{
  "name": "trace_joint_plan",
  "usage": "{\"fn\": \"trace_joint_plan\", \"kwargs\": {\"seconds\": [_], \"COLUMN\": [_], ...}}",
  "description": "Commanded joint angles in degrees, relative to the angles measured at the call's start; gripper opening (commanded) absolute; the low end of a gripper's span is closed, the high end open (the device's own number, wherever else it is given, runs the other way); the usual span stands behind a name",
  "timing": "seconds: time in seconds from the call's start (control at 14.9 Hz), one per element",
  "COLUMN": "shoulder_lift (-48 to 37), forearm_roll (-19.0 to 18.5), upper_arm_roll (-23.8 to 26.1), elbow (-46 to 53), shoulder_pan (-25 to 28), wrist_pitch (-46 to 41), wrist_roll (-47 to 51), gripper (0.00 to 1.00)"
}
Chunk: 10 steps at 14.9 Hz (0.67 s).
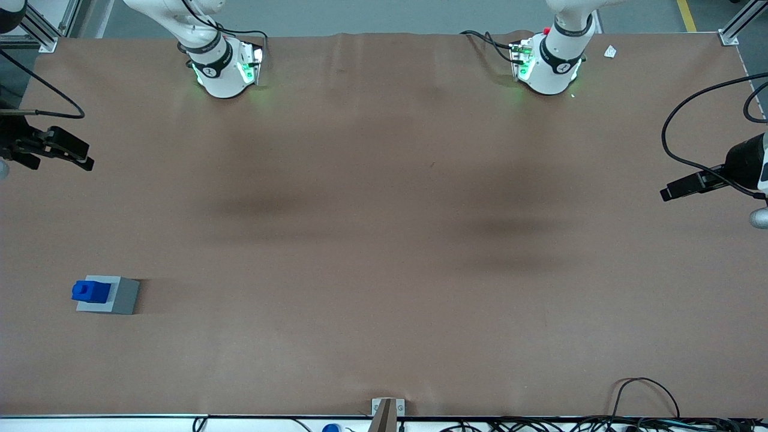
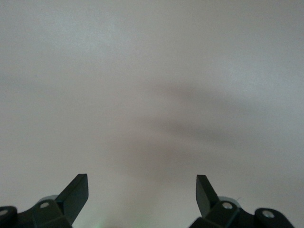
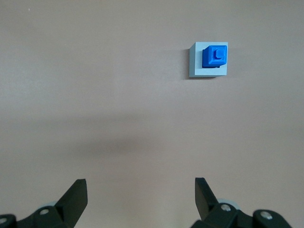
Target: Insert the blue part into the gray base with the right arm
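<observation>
The blue part (image 1: 91,291) sits in the top of the gray base (image 1: 123,297), near the working arm's end of the table and close to the front camera. Both also show in the right wrist view: the blue part (image 3: 214,57) rests in the gray base (image 3: 194,64), its stepped top facing up. My right gripper (image 1: 84,157) hangs high above the brown table, farther from the front camera than the base and well apart from it. In the right wrist view the gripper (image 3: 141,190) is open and empty, with only bare table between its fingers.
The right arm's base (image 1: 223,69) stands at the table's back edge. A small white scrap (image 1: 610,51) lies toward the parked arm's end. A metal bracket (image 1: 384,411) and cables (image 1: 645,396) sit at the table's front edge.
</observation>
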Motion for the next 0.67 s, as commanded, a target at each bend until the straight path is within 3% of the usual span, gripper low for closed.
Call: {"fn": "trace_joint_plan", "kwargs": {"seconds": [0.0,0.6], "shoulder_lift": [-1.18,-0.65], "forearm_roll": [-0.61,-0.35], "upper_arm_roll": [-0.27,-0.27], "elbow": [0.59,1.31], "shoulder_pan": [0.39,0.56], "wrist_pitch": [0.68,-0.90], "wrist_roll": [1.33,3.08], "gripper": [1.00,1.00]}}
